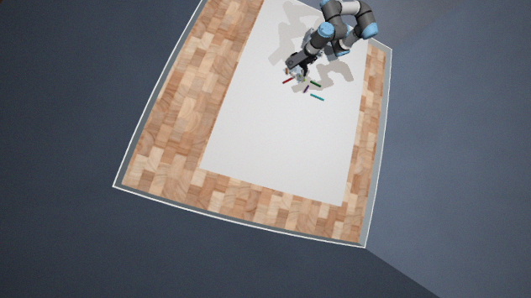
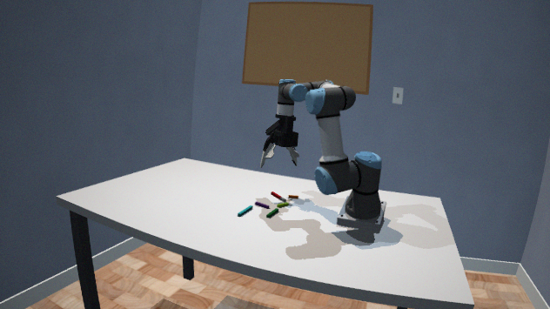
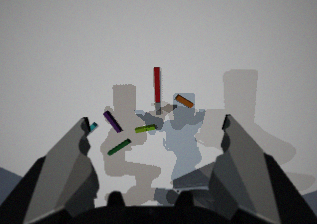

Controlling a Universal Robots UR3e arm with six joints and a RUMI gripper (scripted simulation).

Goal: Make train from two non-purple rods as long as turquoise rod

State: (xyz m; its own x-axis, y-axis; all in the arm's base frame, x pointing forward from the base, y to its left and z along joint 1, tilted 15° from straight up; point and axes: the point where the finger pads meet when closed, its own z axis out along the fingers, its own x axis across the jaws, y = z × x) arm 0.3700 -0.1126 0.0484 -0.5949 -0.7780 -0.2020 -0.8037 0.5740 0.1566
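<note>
My gripper (image 2: 278, 156) is open and empty, high above the rods; in the wrist view its fingers frame the group. The red rod (image 3: 156, 84) lies flat and points away from me. A short grey rod (image 3: 158, 108) lies at its near end, in line with it, dim in the shadow. The orange rod (image 3: 184, 100) lies to the right. The lime rod (image 3: 145, 128), the green rod (image 3: 119, 147) and the purple rod (image 3: 112, 121) lie nearer and to the left. The turquoise rod (image 3: 94, 126) is partly hidden behind my left finger, and shows whole in the exterior view (image 2: 244, 211).
The robot base (image 2: 361, 212) stands on the white table right of the rods. The arm's shadows fall over the rods. The table's edge (image 2: 174, 243) is well away from them.
</note>
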